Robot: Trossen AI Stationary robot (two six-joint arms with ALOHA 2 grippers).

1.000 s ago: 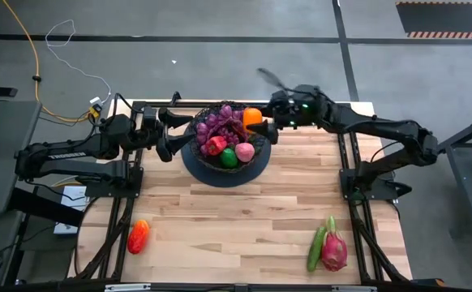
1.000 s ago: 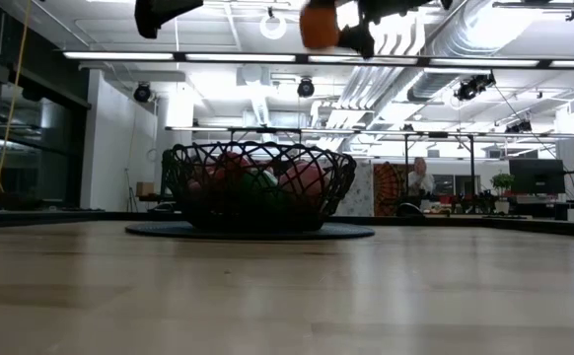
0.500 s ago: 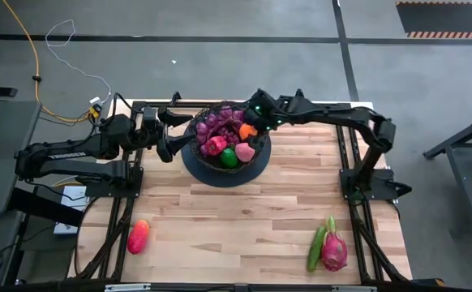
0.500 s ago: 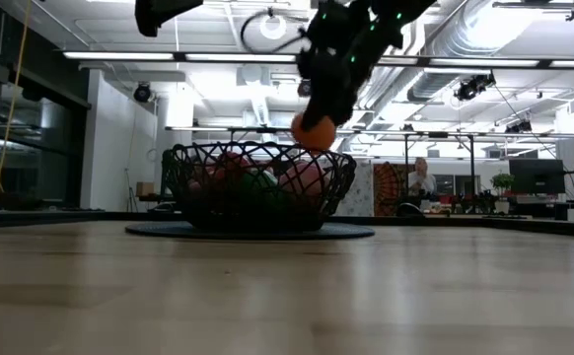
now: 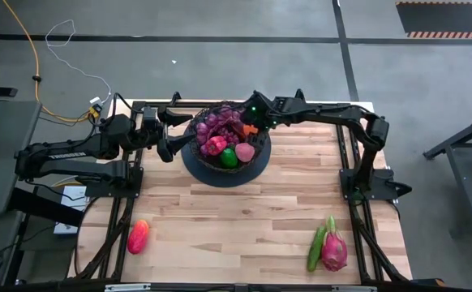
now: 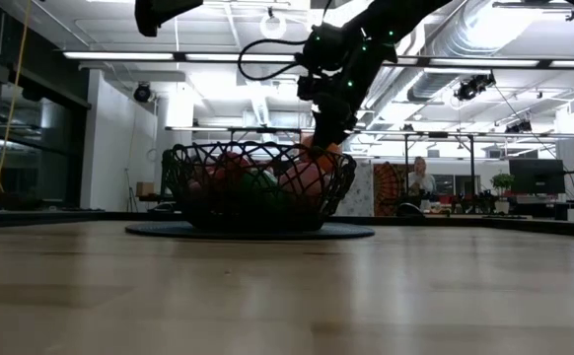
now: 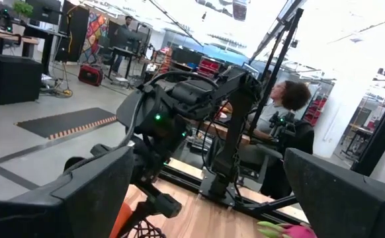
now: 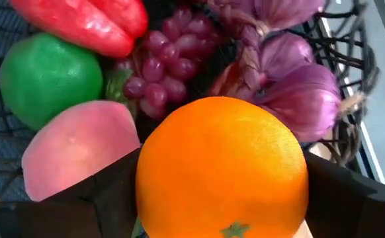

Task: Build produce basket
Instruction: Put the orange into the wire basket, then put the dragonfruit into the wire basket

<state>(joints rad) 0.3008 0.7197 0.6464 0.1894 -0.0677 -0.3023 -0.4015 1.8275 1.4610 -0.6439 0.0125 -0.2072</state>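
1. Orange (image 8: pixel 222 168) clamped in the right hand (image 5: pixel 250 128), now lowered from above the rim into the wire basket (image 5: pixel 256 162), just over the pink fruit (image 8: pixel 73 155) and grapes (image 8: pixel 159 69).
2. Release looks imminent; cucumber (image 5: pixel 315 248), dragon fruit (image 5: pixel 334 250) and a red-orange mango (image 5: pixel 138 237) remain on the worktop (image 5: pixel 236 219).
3. Left hand (image 5: pixel 169 136) waits beside the basket, fingers spread.

I work in a big open lab or workshop. Exposed ceiling ducts (image 6: pixel 504 39) and strip lights (image 6: pixel 169 56) hang overhead. Far desks carry monitors (image 6: pixel 536 176), above a grey concrete floor (image 5: pixel 220 20).
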